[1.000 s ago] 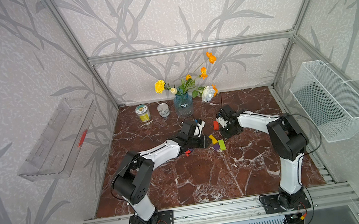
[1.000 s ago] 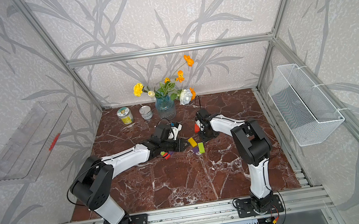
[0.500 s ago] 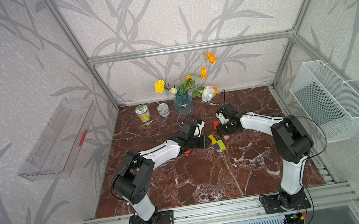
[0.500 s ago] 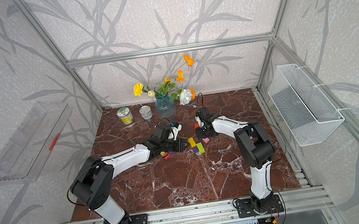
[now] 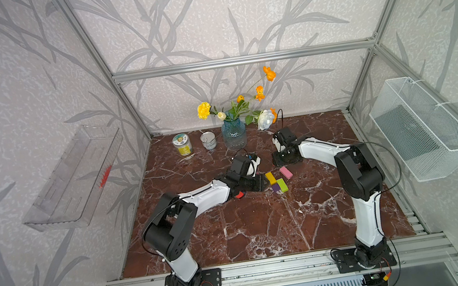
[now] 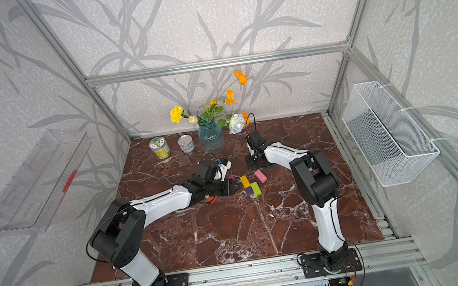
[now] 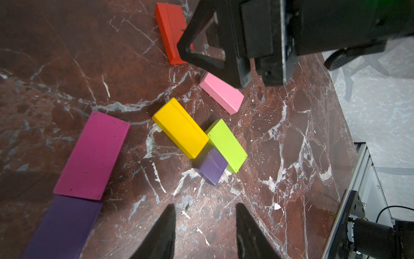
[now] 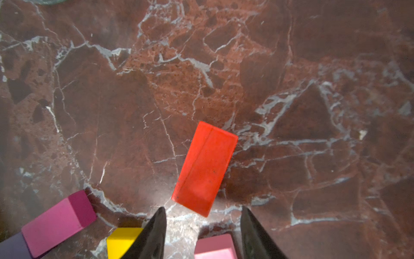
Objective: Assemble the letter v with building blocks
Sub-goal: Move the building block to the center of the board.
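Note:
Yellow [image 5: 270, 177], lime green [image 5: 281, 185] and a purple cube [image 5: 275, 188] lie touching mid-table; yellow and lime lean together over the cube [image 7: 211, 166]. A pink block [image 5: 285, 172] lies apart, behind the lime one. In the left wrist view, a magenta bar [image 7: 93, 154] and a purple bar [image 7: 60, 226] lie end to end. My left gripper [image 7: 205, 208] is open and empty, low, just short of the cluster. My right gripper [image 8: 202, 210] is open and empty over the table. A red block [image 8: 205, 168] lies flat just past its fingertips.
At the back stand two cans [image 5: 182, 145] [image 5: 208, 140] and a blue vase of flowers [image 5: 233, 134]. A small red block [image 5: 239, 195] shows beside my left forearm. A wire basket [image 5: 423, 128] hangs on the right wall, a clear tray [image 5: 74, 177] on the left wall.
My right gripper has opened, left the pink block on the table behind the lime one, and drawn back towards the rear. My left arm has stayed still.

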Controlling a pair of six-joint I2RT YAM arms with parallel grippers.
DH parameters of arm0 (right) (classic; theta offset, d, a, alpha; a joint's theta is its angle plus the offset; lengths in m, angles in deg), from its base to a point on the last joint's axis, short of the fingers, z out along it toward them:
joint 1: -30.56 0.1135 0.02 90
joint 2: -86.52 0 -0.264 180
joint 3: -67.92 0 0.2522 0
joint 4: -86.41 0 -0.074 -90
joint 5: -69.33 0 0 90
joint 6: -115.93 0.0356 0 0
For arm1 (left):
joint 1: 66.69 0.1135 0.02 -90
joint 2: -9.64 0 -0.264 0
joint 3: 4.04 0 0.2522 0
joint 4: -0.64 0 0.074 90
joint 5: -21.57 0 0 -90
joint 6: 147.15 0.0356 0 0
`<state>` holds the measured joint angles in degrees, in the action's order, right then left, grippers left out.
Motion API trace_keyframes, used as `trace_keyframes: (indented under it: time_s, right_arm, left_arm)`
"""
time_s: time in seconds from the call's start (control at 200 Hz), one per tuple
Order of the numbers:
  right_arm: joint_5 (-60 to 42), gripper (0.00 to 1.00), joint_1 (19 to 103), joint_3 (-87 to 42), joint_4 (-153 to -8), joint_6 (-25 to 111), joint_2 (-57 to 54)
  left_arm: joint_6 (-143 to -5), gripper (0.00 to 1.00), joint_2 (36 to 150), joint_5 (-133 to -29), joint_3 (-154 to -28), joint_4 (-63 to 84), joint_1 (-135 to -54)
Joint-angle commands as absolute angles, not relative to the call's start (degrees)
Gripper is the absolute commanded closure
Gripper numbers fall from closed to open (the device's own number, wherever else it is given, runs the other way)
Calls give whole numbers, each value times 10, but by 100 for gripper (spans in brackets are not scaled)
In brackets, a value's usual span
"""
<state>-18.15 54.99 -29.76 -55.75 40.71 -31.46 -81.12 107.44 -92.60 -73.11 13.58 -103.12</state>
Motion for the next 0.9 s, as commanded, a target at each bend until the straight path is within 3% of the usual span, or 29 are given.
trace_keyframes:
  time_s: [0.0,0.43,0.695,0.895]
  right_arm:
    - [-198,47,554,-327,-529,405,-339]
    - [-212,50,569,-358,-522,396,-386]
    - [-210,73,572,-349,-511,355,-380]
    - [-204,76,572,-337,-489,316,-364]
  left_arm:
    - [-801,57,1054,-944,-725,118,-1034]
    - [-805,56,1056,-935,-723,119,-1034]
    - [-810,56,1067,-945,-730,112,-1033]
    - [-810,56,1068,-946,-728,112,-1033]
